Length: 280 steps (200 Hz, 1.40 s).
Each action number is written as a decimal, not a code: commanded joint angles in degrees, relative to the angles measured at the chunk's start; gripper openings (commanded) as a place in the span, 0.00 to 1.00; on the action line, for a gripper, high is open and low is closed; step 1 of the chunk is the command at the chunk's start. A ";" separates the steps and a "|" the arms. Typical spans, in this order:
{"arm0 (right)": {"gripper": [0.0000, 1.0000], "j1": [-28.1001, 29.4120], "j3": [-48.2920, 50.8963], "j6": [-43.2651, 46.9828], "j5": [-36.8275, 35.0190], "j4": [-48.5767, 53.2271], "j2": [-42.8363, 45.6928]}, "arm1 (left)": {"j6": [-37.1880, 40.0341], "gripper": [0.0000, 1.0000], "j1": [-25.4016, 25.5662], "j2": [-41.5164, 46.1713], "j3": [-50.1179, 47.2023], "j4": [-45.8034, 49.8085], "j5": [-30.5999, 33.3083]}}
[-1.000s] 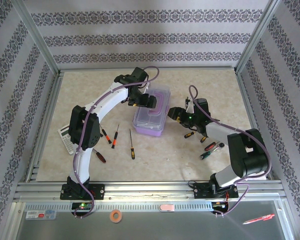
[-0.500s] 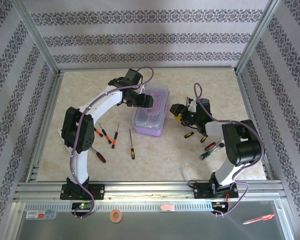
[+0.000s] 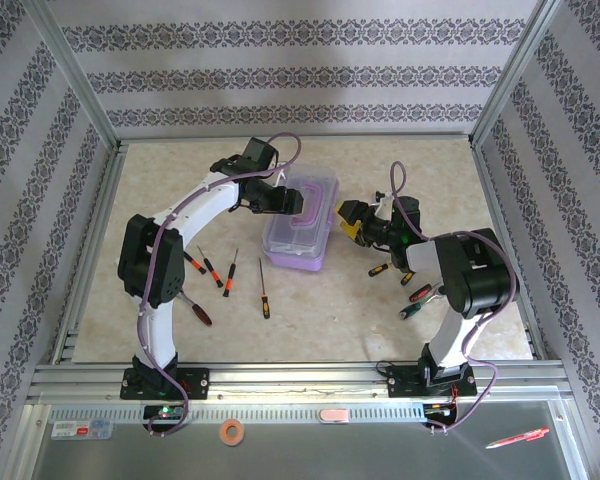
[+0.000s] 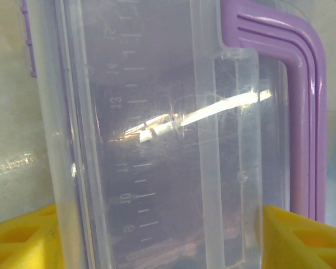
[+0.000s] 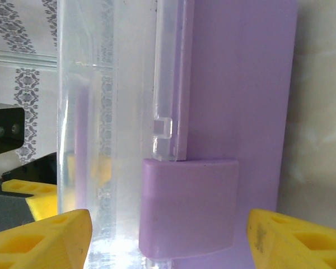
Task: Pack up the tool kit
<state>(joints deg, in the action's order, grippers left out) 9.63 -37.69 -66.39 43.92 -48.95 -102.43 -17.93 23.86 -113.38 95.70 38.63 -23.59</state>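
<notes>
Case's clear lid point(image 4: 157, 140) between yellow fingers point(image 4: 302, 241)

Embossed ruler numerals point(image 4: 123, 168), 9 to 14, on clear lid point(image 4: 173, 84)

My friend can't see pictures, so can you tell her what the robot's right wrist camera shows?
A very close look at the side of the lilac case, with its purple latch in the middle and its clear lid to the left. The right gripper is open, one yellow finger at each bottom corner, either side of the latch.
</notes>
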 commanded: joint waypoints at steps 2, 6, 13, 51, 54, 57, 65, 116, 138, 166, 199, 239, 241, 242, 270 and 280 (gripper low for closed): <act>0.73 0.74 0.43 -3.47 1.85 -7.39 -1.88 | 1.59 0.72 -0.83 -2.62 -3.04 1.18 -1.23; 0.73 0.75 0.49 -3.64 1.82 -7.74 -2.11 | 1.59 0.72 -0.83 -2.63 -3.01 1.25 -1.27; 0.73 0.98 0.45 -3.83 1.78 -8.13 -2.56 | 1.55 0.72 -0.91 -2.72 -3.13 1.26 -1.51; 0.73 1.79 0.12 -5.37 1.63 -10.75 -5.62 | 0.88 0.72 -0.91 -2.85 -3.67 0.83 -2.18; 0.73 1.88 0.08 -5.58 1.61 -11.18 -5.92 | 0.84 0.72 -0.92 -2.81 -3.72 0.78 -2.19; 0.73 1.93 0.08 -5.92 1.61 -11.62 -6.14 | 0.80 0.72 -0.91 -2.81 -3.68 0.80 -2.14; 0.73 2.13 0.08 -6.73 1.61 -12.92 -6.97 | 0.78 0.73 -0.91 -2.81 -3.62 0.87 -2.04; 0.72 3.02 0.58 -10.74 2.18 -20.54 -9.93 | 0.03 0.73 -0.91 -2.96 -3.92 1.18 -1.37; 0.71 3.00 0.78 -13.47 2.44 -24.20 -11.04 | -0.17 0.73 -0.91 -3.07 -4.76 0.68 -0.97; 0.68 2.96 -0.56 -19.28 3.59 -30.50 -12.88 | -0.35 0.72 -0.83 -3.16 -5.22 1.03 0.61; 0.68 3.19 -0.97 -19.45 3.87 -30.49 -12.26 | -0.61 0.72 -0.74 -3.31 -5.35 1.95 2.91; 0.66 3.53 -1.41 -20.04 4.29 -30.50 -11.57 | -0.61 0.71 0.25 -5.46 -3.15 5.80 8.69; 0.66 3.53 -1.46 -20.08 4.41 -30.50 -11.45 | -0.61 0.71 0.30 -5.62 -2.98 6.07 9.19; 0.66 3.45 -1.48 -20.17 4.41 -30.50 -11.46 | -0.61 0.71 0.30 -5.71 -2.84 6.18 9.40; 0.64 2.50 -1.43 -21.56 4.47 -30.49 -10.47 | -1.97 0.70 0.66 -6.30 -3.35 6.67 14.98; 0.63 2.01 -1.46 -21.85 4.80 -30.50 -10.11 | -2.35 0.70 0.70 -6.41 -3.54 6.81 16.14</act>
<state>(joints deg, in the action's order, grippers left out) 11.73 -37.54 -86.21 45.39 -72.44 -114.83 -18.46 24.45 -113.49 95.64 38.17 -20.23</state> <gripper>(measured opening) 0.637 0.714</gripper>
